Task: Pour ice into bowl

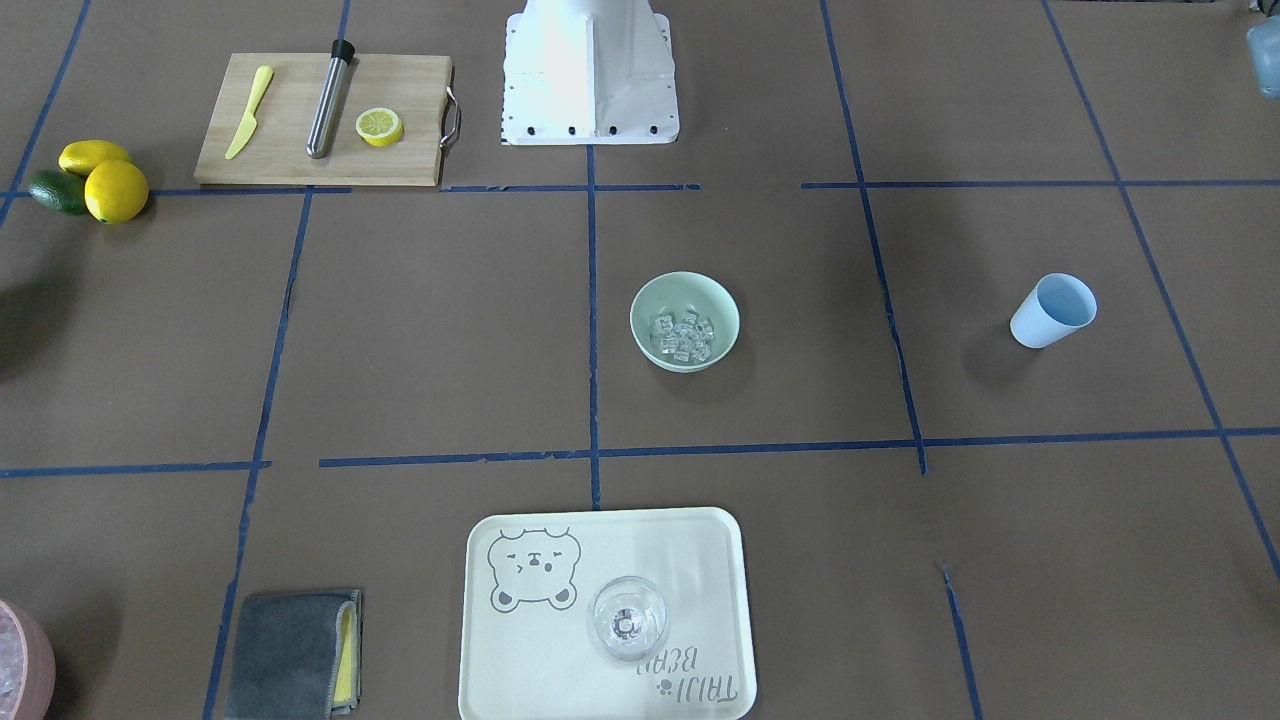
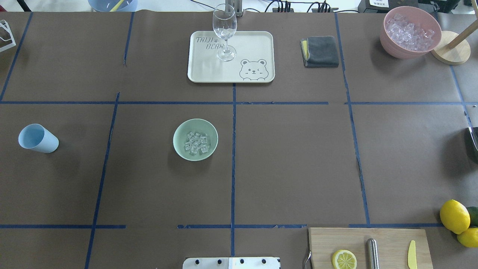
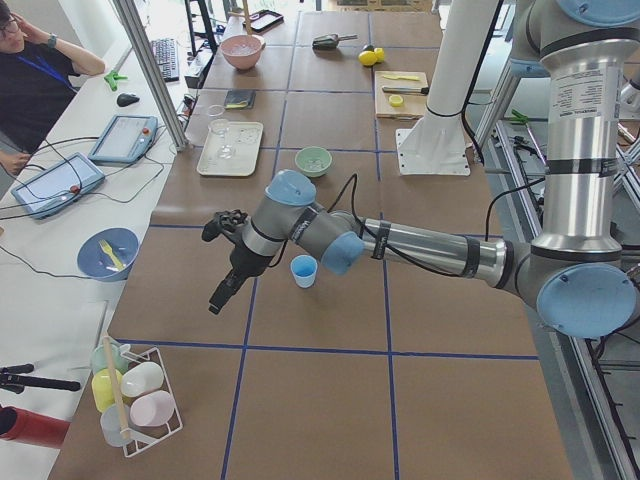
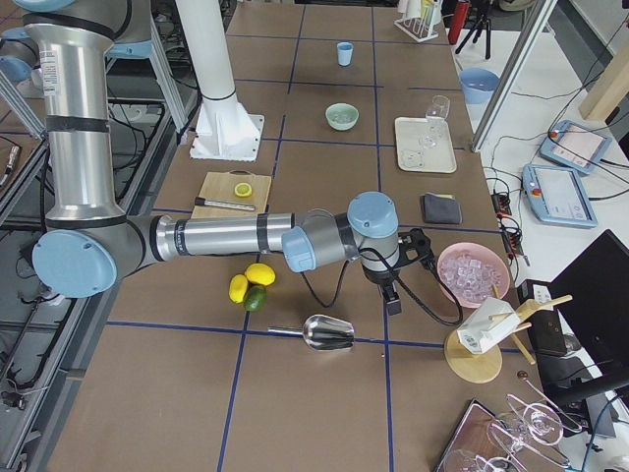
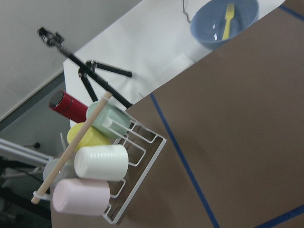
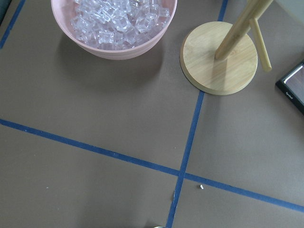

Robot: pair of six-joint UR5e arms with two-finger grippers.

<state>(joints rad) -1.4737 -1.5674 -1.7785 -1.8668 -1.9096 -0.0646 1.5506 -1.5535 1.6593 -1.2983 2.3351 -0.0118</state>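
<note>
Clear ice (image 2: 195,143) lies heaped in the bottom of the mint bowl (image 2: 183,129), and I see no cubes on the worktop (image 2: 291,160) around it. In the overhead view the bowl sits just left of the centre tape line. It is round, so it has no long axis to line up with.

At 9 o'clock from the bowl, well apart, the blue cup (image 2: 39,139) stands upright with its mouth open. From the front it looks empty. I judge the pour done.

My left pincer (image 3: 220,295) hangs out past the cup, off toward 9 o'clock and outside the overhead frame. It shows only from the worktop's end, and its own camera sees a mug rack, so I cannot tell whether its jaws are wide or narrow. Nothing appears to be in it.

My right pincer (image 4: 390,298) is near the pink container (image 2: 392,48), about 2 o'clock from the bowl and much farther off. Its jaws I cannot tell either.

So the left arm is the nearer one, with cup and then bowl both lying toward 3 o'clock from it. Any further reach for the bowl would have to clear the cup first.
</note>
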